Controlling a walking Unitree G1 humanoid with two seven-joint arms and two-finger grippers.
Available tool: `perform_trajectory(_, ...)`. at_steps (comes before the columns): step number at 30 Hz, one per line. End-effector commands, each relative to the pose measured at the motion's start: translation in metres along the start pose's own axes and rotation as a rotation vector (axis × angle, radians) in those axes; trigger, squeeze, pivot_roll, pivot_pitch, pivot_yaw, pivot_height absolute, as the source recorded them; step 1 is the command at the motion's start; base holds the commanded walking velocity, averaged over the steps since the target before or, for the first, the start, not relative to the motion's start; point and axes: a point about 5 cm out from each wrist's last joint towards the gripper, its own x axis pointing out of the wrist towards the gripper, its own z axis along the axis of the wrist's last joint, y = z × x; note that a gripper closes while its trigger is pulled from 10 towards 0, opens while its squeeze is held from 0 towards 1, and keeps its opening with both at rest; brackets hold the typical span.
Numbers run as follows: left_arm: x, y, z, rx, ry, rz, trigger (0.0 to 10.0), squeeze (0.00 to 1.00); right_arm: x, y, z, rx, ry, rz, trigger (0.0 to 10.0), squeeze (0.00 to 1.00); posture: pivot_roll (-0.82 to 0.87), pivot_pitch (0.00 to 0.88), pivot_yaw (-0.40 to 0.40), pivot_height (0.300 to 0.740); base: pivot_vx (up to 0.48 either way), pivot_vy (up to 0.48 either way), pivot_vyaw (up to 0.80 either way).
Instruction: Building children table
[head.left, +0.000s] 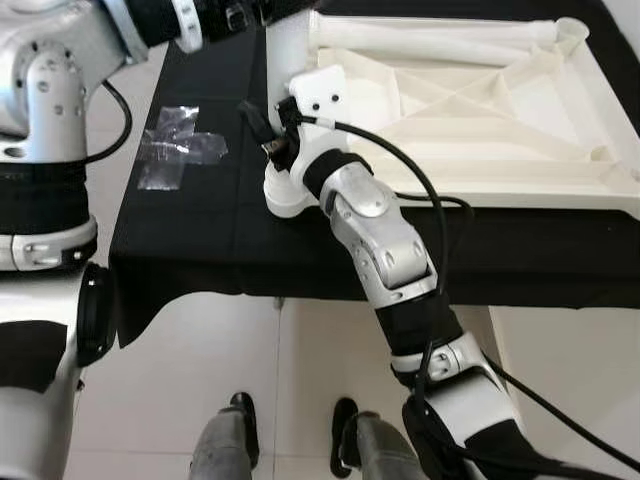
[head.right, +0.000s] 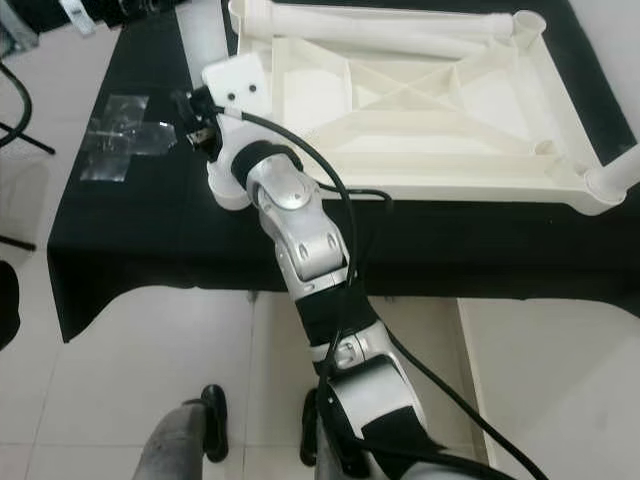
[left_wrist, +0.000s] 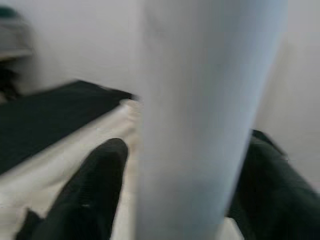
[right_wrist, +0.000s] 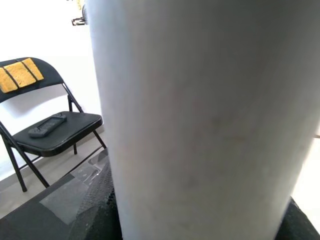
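**Table leg going into the near-left corner**

White plastic tabletop (head.right: 450, 110) lies upside down on a black-draped table (head.right: 150, 240). The right gripper clamps one upright white tubular leg (head.left: 285, 60) at its near-left corner socket. Another leg (head.right: 400, 30) lies loose on the underside; most assembly remains, I judge.

Lying open along the black desk (head.left: 200, 250) near its taped patch (head.left: 180, 145), blocking beyond: upturned white tabletop (head.left: 480, 110), standing leg (head.left: 290, 40).
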Motion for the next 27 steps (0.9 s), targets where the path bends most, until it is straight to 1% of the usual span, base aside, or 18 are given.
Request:
perform_trajectory(1, 0.005, -0.006, 0.003, -0.011, 0.005, -0.073, 0.0, 0.00, -0.010, -0.005, -0.053, 0.074, 0.225, -0.049, 10.0, 0.00, 0.15, 0.311, -0.036, 0.740, 0.000, 0.000, 0.00)
perform_trajectory(3, 0.007, -0.010, 0.006, 0.033, 0.022, -0.114, 0.0, 0.00, -0.010, -0.005, -0.053, 0.074, 0.223, -0.049, 10.0, 0.00, 0.16, 0.309, -0.034, 0.740, 0.000, 0.000, 0.00)
perform_trajectory(4, 0.007, -0.010, 0.006, 0.033, 0.022, -0.114, 0.0, 0.00, -0.010, -0.005, -0.053, 0.074, 0.223, -0.049, 10.0, 0.00, 0.16, 0.309, -0.034, 0.740, 0.000, 0.000, 0.00)
perform_trajectory(7, 0.008, -0.011, 0.009, 0.085, 0.039, -0.136, 0.0, 0.00, -0.009, -0.004, -0.051, 0.082, 0.201, -0.039, 10.0, 0.00, 0.16, 0.305, -0.030, 0.740, 0.000, 0.000, 0.00)
perform_trajectory(9, 0.008, -0.011, 0.009, 0.098, 0.044, -0.140, 0.0, 0.00, -0.008, -0.002, -0.049, 0.083, 0.190, -0.034, 10.0, 0.00, 0.16, 0.301, -0.028, 0.740, 0.000, 0.000, 0.00)
perform_trajectory(17, 0.007, -0.009, 0.009, 0.101, 0.046, -0.156, 0.0, 0.00, -0.008, 0.001, -0.046, 0.089, 0.163, -0.011, 10.0, 0.00, 0.17, 0.293, -0.027, 0.740, 0.000, 0.000, 0.00)
perform_trajectory(18, 0.007, -0.009, 0.009, 0.098, 0.047, -0.159, 0.0, 0.00, -0.008, 0.002, -0.044, 0.101, 0.149, 0.009, 10.0, 0.33, 0.17, 0.291, -0.027, 0.740, 0.000, 0.000, 0.00)
perform_trajectory(19, 0.007, -0.010, 0.009, 0.095, 0.048, -0.165, 0.0, 0.00, -0.008, 0.001, -0.040, 0.124, 0.119, 0.035, 10.0, 1.00, 0.17, 0.290, -0.028, 0.740, 0.000, 0.000, 0.00)
perform_trajectory(23, 0.007, -0.010, 0.008, 0.090, 0.045, -0.173, 0.0, 0.00, -0.006, -0.001, -0.034, 0.143, 0.079, 0.066, 10.0, 1.00, 0.17, 0.289, -0.030, 0.740, 0.000, 0.000, 0.00)
perform_trajectory(24, 0.008, -0.011, 0.009, 0.086, 0.040, -0.181, 0.0, 0.00, -0.004, -0.004, -0.022, 0.158, 0.011, 0.156, 10.0, 1.00, 0.17, 0.289, -0.032, 0.740, 0.000, 0.000, 0.00)
perform_trajectory(25, 0.008, -0.011, 0.009, 0.086, 0.040, -0.181, 0.0, 0.00, -0.004, -0.004, -0.022, 0.158, 0.011, 0.156, 10.0, 1.00, 0.17, 0.289, -0.032, 0.740, 0.000, 0.000, 0.00)
perform_trajectory(26, 0.008, -0.012, 0.009, 0.083, 0.037, -0.187, 0.0, 0.00, -0.003, -0.006, -0.015, 0.161, -0.021, 0.214, 10.0, 1.00, 0.17, 0.289, -0.033, 0.740, 0.000, 0.000, 0.00)
perform_trajectory(27, 0.008, -0.012, 0.009, 0.083, 0.037, -0.187, 0.0, 0.00, -0.003, -0.006, -0.015, 0.161, -0.021, 0.214, 10.0, 1.00, 0.17, 0.289, -0.033, 0.740, 0.000, 0.000, 0.00)
